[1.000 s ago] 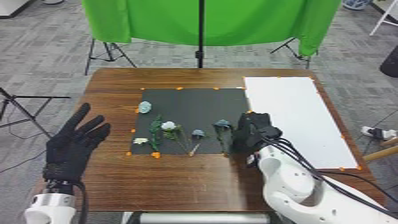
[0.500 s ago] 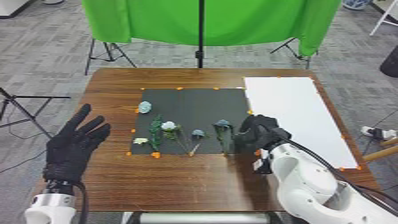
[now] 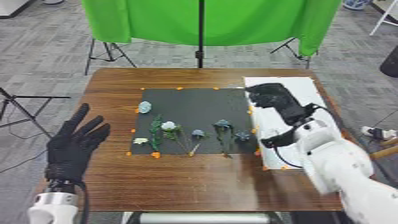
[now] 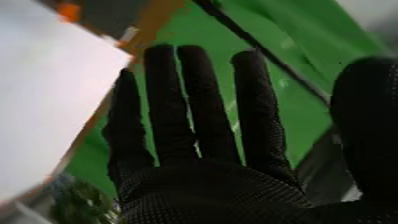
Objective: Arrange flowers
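The right hand [image 3: 277, 100] is now hovering over the white sheet [image 3: 306, 91], just beside the far right corner of the dark mat [image 3: 188, 104]; half a second ago it was covering the mat's near right part, so it has been moving away along the mat's right side. In the right wrist view, this hand [image 4: 209, 185] is holding nothing: its fingers are standing straight, with the thumb well apart. Where it was before, a small blue-grey flower [image 3: 242, 135] is now showing, lying inside the mat's right edge toward the near corner.

The other flowers are keeping their places. Just left of that bloom, a dusty blue flower [image 3: 222, 123] is lying with its stem running toward the mat's near edge. A smaller blue flower [image 3: 198, 133] is lying near the middle of the mat's near half, and a white flower [image 3: 169, 126] and a green leafy stem [image 3: 156, 134] are lying farther left. A small pale flower [image 3: 139, 141] is resting by the mat's near left corner, and a pale blue bloom [image 3: 145, 106] is resting at its left edge, farther up. The left hand [image 3: 71, 150] is staying left of the mat, relaxed, its fingers spreading and grasping nothing.
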Controlling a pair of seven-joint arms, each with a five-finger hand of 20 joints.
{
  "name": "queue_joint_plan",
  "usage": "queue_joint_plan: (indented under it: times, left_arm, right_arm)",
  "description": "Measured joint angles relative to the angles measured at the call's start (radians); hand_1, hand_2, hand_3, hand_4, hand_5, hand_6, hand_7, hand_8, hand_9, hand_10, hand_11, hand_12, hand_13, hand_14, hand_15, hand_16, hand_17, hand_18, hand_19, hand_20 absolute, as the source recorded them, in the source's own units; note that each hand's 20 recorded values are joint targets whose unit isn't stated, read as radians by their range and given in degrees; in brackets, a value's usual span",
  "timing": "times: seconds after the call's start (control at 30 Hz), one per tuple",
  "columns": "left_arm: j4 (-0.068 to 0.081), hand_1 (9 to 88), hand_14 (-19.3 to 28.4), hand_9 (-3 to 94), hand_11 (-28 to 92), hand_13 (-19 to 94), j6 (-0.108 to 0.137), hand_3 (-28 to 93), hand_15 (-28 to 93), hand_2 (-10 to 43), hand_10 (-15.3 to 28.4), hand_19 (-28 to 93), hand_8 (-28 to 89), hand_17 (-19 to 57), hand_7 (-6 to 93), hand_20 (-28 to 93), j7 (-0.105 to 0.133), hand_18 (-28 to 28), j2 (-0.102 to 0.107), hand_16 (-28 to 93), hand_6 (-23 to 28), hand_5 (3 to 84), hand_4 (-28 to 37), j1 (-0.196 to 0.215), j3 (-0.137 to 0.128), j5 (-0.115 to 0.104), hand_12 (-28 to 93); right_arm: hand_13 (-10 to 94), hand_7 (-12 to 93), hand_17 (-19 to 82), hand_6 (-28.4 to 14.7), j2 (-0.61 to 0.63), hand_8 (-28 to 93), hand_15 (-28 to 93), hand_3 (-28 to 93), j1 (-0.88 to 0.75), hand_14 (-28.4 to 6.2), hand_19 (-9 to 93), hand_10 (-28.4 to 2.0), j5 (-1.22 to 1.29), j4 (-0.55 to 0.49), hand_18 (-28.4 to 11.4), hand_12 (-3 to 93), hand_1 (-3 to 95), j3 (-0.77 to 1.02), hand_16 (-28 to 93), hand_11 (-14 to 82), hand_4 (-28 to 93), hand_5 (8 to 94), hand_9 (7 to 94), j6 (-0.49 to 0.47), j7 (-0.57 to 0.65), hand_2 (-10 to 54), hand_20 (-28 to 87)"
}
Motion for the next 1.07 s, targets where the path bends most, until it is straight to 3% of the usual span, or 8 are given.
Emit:
queue_joint_plan:
  times: [0.1,0.2,0.33,0.43,1.07]
  left_arm:
    - [0.034,20.1,27.8,31.3,19,23,-0.001,75,47,6.0,17.7,39,-11,-5.4,10.9,43,0.012,28.4,0.000,-6,1.5,33.9,-28.3,-0.035,0.017,-0.002,12]
    - [0.053,20.1,27.8,30.5,18,23,-0.002,75,46,6.0,17.2,39,-11,-5.6,10.9,42,0.006,28.4,-0.004,-6,1.3,33.5,-28.3,-0.070,0.021,-0.002,12]
    - [0.054,20.4,27.7,31.3,19,23,-0.005,75,46,5.7,17.7,39,-11,-5.8,11.2,42,-0.009,28.4,-0.015,-6,1.2,33.4,-28.3,-0.090,0.015,0.001,13]
    - [0.053,20.7,27.7,31.5,20,23,-0.009,75,46,5.5,17.9,40,-11,-5.8,11.3,41,-0.014,28.4,-0.024,-6,1.2,33.5,-28.3,-0.087,0.005,0.003,13]
    - [0.053,20.8,27.7,32.2,20,23,-0.041,76,46,4.8,18.2,41,-10,-6.0,10.8,40,-0.036,28.4,-0.064,-5,1.9,34.1,-28.3,-0.037,-0.028,0.020,13]
  right_arm:
    - [34,13,2,4.8,-0.037,-12,36,77,0.020,-18.8,52,-15.2,0.100,0.092,-25.8,14.4,21.2,0.034,14,13.2,-28,47.2,48.2,-0.001,-0.107,0.2,26]
    - [34,13,3,5.1,-0.052,-12,36,77,0.027,-18.5,52,-15.3,0.231,0.142,-25.8,14.3,20.6,0.045,15,12.9,-28,46.6,48.1,0.040,-0.155,0.6,25]
    - [35,13,3,5.2,-0.082,-12,36,77,-0.003,-18.7,52,-15.5,0.462,0.137,-26.0,14.5,20.3,0.096,15,13.0,-28,46.5,48.4,0.128,-0.177,1.0,25]
    - [35,13,3,5.2,-0.113,-12,36,77,-0.061,-18.9,52,-15.8,0.573,0.106,-26.1,14.5,20.2,0.169,15,13.1,-28,46.5,48.7,0.135,-0.179,1.1,25]
    - [35,13,2,5.3,-0.129,-12,36,77,-0.157,-18.7,51,-16.1,0.588,0.096,-26.7,15.0,19.2,0.200,16,13.0,-28,44.5,47.8,0.136,-0.197,1.1,24]
